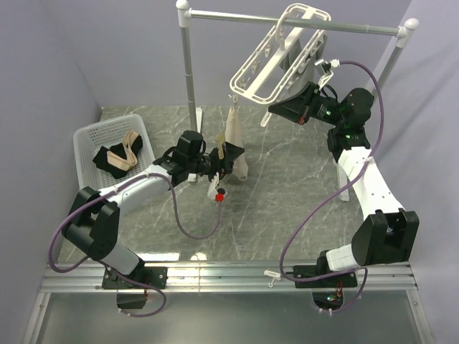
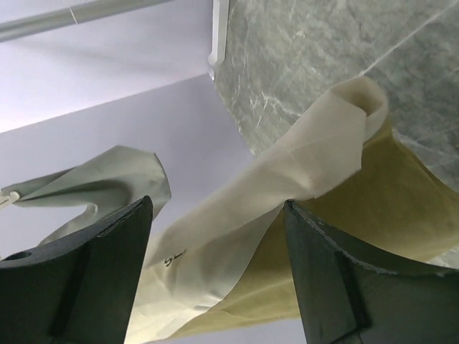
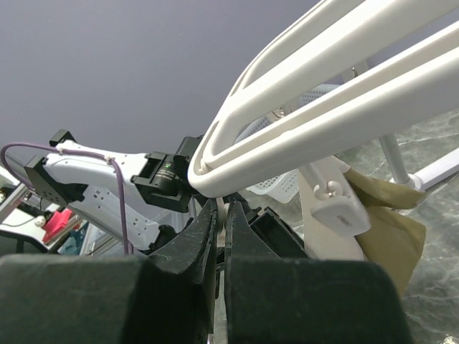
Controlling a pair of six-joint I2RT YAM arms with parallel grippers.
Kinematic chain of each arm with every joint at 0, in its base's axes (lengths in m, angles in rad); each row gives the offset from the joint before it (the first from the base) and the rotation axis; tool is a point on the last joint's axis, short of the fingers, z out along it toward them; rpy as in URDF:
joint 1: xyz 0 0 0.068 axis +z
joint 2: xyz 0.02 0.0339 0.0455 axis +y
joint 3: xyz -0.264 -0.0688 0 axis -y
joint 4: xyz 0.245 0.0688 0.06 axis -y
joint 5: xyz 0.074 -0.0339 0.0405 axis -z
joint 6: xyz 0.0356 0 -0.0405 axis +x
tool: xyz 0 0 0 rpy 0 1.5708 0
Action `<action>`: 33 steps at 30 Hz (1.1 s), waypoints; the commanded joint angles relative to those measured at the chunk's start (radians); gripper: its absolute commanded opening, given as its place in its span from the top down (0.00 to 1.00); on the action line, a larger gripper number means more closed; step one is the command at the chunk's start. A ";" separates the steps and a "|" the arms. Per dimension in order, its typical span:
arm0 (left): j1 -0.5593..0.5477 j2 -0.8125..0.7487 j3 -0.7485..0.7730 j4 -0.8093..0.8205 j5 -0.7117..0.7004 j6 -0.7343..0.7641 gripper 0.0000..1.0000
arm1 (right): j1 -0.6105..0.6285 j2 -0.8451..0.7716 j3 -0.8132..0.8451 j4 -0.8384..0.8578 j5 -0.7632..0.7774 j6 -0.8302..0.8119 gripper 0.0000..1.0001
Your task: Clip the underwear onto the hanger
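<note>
Underwear (image 2: pixel 387 193) — tan with pale edge, small dark mark, unreadable

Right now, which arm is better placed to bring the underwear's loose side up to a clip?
Left: the left end effector, open, straddles the hanging underwear; the right end effector is shut, up by the hanger.

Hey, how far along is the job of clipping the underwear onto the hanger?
Half done, it seems: the underwear hangs by one corner from a clip on the hanger. In hand: the left gripper has its jaws open around the loose fabric, and the right gripper is shut just under the frame's corner. Left: probably clipping the free side.
</note>
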 commanded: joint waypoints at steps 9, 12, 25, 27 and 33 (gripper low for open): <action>-0.018 0.104 0.144 -0.161 0.045 0.309 0.25 | -0.008 0.005 -0.006 0.038 -0.018 0.010 1.00; -0.032 0.142 0.164 -0.127 0.027 0.323 0.25 | -0.006 0.010 -0.001 0.035 -0.015 0.010 1.00; -0.075 0.200 0.223 0.019 -0.124 0.197 0.51 | -0.012 0.019 -0.001 0.058 -0.020 0.026 1.00; -0.075 0.194 0.242 -0.048 -0.133 0.188 0.59 | -0.015 0.017 -0.003 0.057 -0.021 0.023 1.00; -0.079 0.196 0.334 -0.248 -0.136 0.201 0.76 | -0.015 0.019 -0.007 0.069 -0.020 0.033 1.00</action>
